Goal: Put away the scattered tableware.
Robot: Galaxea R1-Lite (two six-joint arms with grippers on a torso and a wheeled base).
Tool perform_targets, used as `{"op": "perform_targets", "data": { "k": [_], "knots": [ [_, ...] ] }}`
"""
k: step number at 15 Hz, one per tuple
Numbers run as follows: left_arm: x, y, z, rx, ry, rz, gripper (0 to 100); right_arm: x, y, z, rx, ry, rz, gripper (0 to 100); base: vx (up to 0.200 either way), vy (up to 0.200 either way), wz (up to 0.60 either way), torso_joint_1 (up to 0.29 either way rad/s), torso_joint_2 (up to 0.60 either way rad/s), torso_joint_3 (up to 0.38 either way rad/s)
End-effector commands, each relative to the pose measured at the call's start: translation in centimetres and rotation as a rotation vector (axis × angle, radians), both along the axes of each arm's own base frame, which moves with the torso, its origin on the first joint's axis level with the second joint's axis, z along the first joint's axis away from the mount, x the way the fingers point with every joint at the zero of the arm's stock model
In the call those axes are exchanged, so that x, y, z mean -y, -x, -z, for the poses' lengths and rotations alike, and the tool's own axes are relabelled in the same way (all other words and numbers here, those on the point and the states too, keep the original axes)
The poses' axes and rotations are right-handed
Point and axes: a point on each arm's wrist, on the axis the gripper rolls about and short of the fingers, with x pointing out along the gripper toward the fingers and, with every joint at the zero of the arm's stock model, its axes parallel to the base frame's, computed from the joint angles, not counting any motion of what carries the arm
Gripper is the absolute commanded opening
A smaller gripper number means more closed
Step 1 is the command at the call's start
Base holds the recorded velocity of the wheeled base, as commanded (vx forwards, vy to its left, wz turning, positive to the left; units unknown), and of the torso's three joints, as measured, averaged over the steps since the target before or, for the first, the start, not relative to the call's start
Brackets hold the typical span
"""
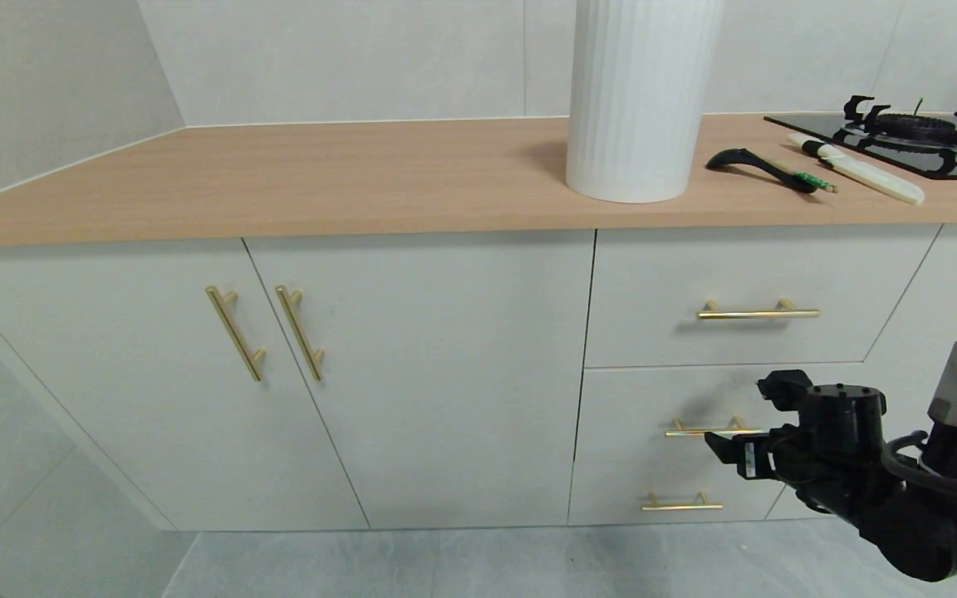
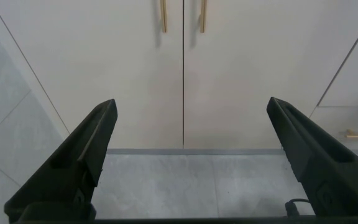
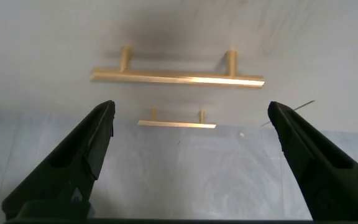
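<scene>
Right gripper (image 1: 744, 417) wide open, empty, just before middle drawer handle (image 1: 699, 431). Left gripper (image 2: 191, 104) wide open, empty, facing cupboard doors (image 2: 241, 74). Black ladle (image 1: 757, 164), green-tipped stick (image 1: 811, 179), white utensil (image 1: 861, 176) lie close together on counter (image 1: 321, 178), between vase (image 1: 640, 100) and hob (image 1: 910, 133).

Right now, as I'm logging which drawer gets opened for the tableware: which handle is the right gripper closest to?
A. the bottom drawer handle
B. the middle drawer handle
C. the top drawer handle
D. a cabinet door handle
B: the head view puts the right gripper right by the middle drawer handle, with the bottom drawer handle lower down and the top drawer handle well above.
</scene>
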Motion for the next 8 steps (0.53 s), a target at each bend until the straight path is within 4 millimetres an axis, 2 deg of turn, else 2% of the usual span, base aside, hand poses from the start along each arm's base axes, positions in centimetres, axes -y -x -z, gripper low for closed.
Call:
{"op": "perform_targets", "data": {
  "k": [1, 8],
  "knots": [
    [0.0, 0.0, 0.0, -0.001, 0.001, -0.001, 100, -0.2, -0.9, 1.3, -0.004, -0.008, 0.013, 100, 0.000, 0.000, 0.00, 0.000, 0.00, 0.000],
    [0.0, 0.0, 0.0, 0.000, 0.001, -0.001, 100, -0.1, -2.7, 2.8, 0.066, -0.041, 0.059, 100, 0.000, 0.000, 0.00, 0.000, 0.00, 0.000]
  ]
}}
